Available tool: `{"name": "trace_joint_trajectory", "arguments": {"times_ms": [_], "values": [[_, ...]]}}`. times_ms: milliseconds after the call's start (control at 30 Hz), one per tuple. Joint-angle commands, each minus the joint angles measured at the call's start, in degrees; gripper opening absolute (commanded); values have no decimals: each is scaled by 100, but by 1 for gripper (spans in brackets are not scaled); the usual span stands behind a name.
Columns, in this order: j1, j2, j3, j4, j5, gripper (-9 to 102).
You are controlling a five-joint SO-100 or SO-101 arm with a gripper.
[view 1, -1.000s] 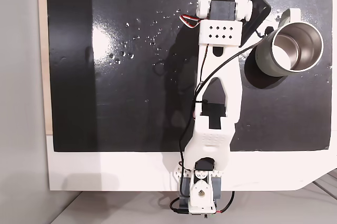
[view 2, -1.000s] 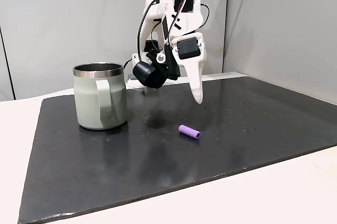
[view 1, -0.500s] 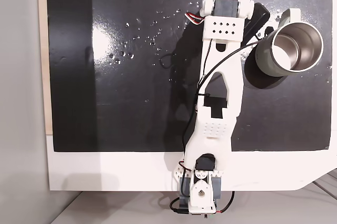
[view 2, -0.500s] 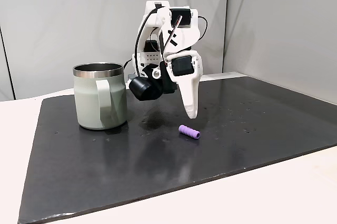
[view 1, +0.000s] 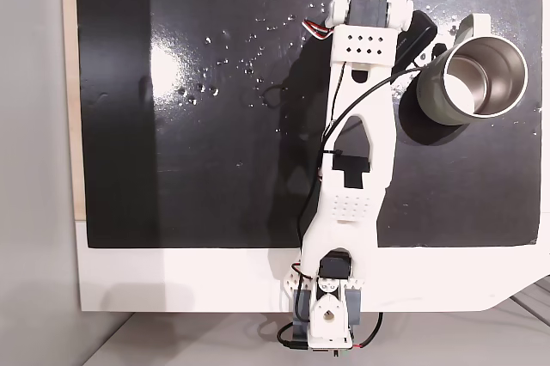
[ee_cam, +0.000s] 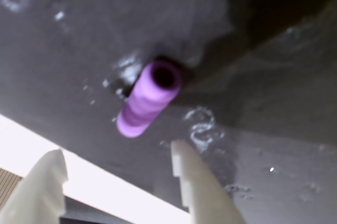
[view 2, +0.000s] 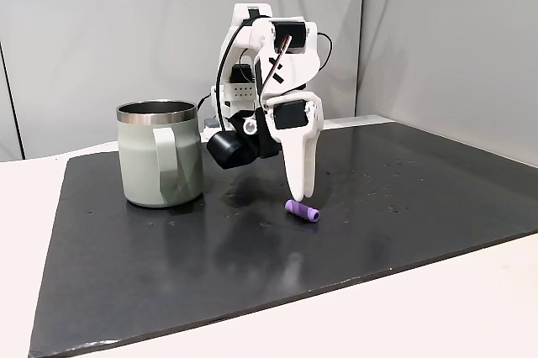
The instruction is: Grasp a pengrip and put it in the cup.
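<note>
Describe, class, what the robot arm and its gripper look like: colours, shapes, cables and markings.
The arm is white printed plastic with black servo blocks, a panel of small round holes, black cables looping along it and red-and-white wires near the wrist. The gripper has two pale, tapering, pointed fingers. A black round module sits beside it.

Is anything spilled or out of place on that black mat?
Little whitish specks and smears dot the black mat, like dried droplets. Otherwise nothing is odd: the mug stands upright, and the purple pen grip lies on its side.

No readable text, labels, brand names or numbers appear on anything in these views; any fine print on the robot's parts may simply be too small to make out.
</note>
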Motion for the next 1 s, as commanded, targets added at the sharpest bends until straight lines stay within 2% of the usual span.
{"name": "trace_joint_trajectory", "arguments": {"times_ms": [0,533,833,967], "values": [[0,-9,-510,26,9,20],[176,-773,-940,141,9,18],[229,-932,-976,211,193,3],[290,-967,-976,211,264,0]]}}
